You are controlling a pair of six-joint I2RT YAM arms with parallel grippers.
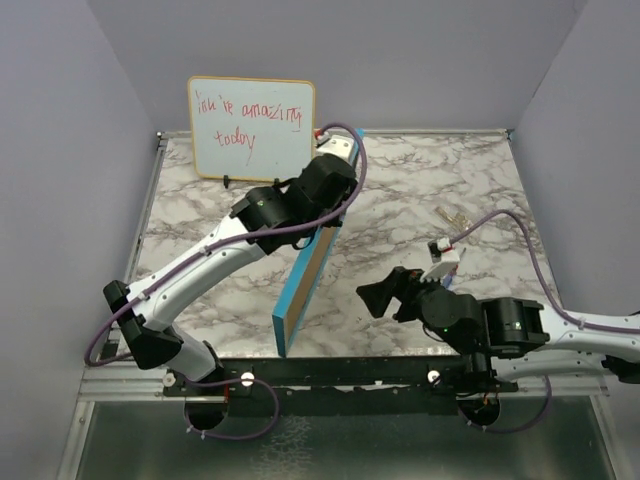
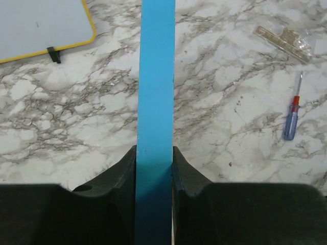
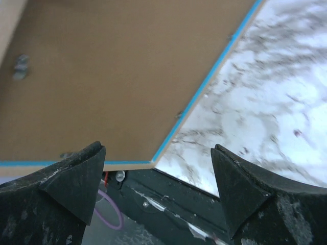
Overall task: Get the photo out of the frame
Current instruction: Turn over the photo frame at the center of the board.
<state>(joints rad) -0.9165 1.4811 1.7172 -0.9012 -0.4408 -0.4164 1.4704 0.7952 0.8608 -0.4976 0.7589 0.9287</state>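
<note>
A marble-patterned table (image 1: pixel 420 180) is enclosed by pale lilac walls (image 1: pixel 340 50). At its far left a small whiteboard (image 1: pixel 252 128), rimmed in yellow and written on in red, is stood upright on black feet. Towards the right, a screwdriver (image 2: pixel 292 117) with a red and blue handle is laid flat, and a clear packet (image 2: pixel 283 41) of pale parts is seen farther off, apart from it.

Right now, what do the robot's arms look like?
The left arm and right arm are white with chunky black joints. A purple cable runs along each. Their fingers are black, wedge-shaped pads.
</note>
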